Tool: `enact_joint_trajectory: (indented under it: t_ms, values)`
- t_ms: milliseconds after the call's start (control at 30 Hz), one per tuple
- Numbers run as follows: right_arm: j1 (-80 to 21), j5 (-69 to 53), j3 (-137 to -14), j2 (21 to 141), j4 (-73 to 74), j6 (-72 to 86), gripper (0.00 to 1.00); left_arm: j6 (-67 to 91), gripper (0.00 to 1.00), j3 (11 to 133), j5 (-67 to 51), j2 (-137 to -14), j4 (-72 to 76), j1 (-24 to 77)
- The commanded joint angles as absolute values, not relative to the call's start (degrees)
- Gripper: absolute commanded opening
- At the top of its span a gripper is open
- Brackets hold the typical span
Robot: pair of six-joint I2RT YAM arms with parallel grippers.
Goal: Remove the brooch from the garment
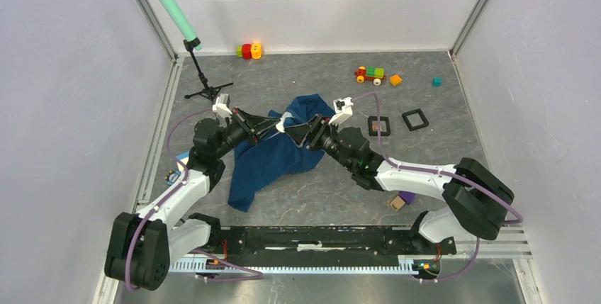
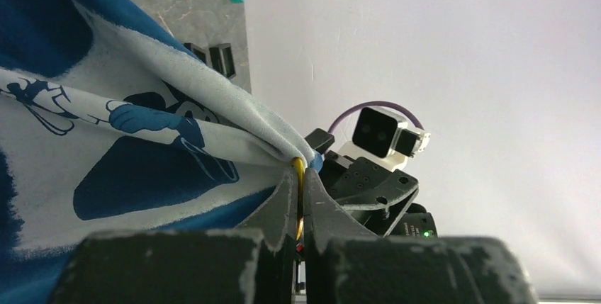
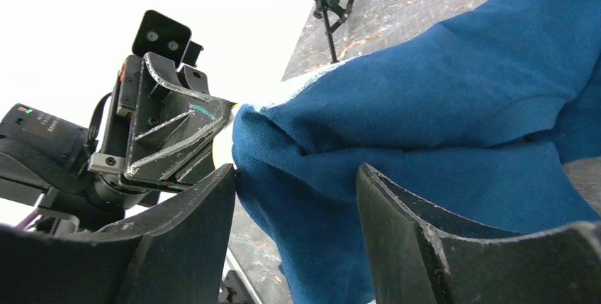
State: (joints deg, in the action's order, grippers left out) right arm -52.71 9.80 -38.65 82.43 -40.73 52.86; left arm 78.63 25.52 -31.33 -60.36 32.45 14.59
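Holding now: our left end effector (image 1: 282, 124) has its fingers nearly together on a thin yellow-gold sliver at a fold of white print. We take that sliver for the brooch (image 2: 300, 208).
Right end effector (image 3: 296, 176): jaws wide, with a hump of blue cloth between them and neither finger visibly pressing on it.
Garment (image 1: 273, 159): bunched mid-surface, with one peak raised to where the two end effectors meet. The rest trails down onto the grey surface (image 1: 439, 155) toward the left arm.
Brooch location: at that raised peak, on the print side, between the left fingers. Its clasp and how it is fixed to the cloth are hidden from us.
Step, as we judge it: pulling the brooch free, which needs the right side to hold the cloth back.
Risk one: with the right jaws open nothing anchors the cloth, so a pull by the left would drag the whole garment along instead of parting the brooch from it.
Risk two: the left grip shows only a thin edge of metal, and it may slip out if cloth is pinched in with it.
Risk three: if the pin is fastened, a hard tug could tear the print or the fabric.
Risk four: the two end effectors sit very close together, so closing the right one could strike the left one's fingers.
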Motion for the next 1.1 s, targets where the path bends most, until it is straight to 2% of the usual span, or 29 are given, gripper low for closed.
enact_joint_trajectory:
  t_ms: [0, 300, 667, 1067]
  values:
    - [-52.48, 10.55, -38.06, 81.03, -43.44, 56.52, 0.67, 83.95, 0.02, 26.55, -36.35, -60.67, 41.67, 14.06]
    - [-51.68, 4.51, -37.62, 81.57, -46.02, 72.68, 0.67, 81.85, 0.02, 26.91, -38.94, -63.20, 45.53, 13.62]
    - [-51.68, 6.78, -40.47, 83.73, -45.41, 76.55, 0.61, 80.33, 0.02, 25.39, -38.06, -63.07, 48.43, 13.71]
    - [-51.71, 7.16, -39.91, 84.57, -51.32, 78.58, 0.62, 79.56, 0.02, 23.91, -36.74, -62.77, 49.95, 13.88]
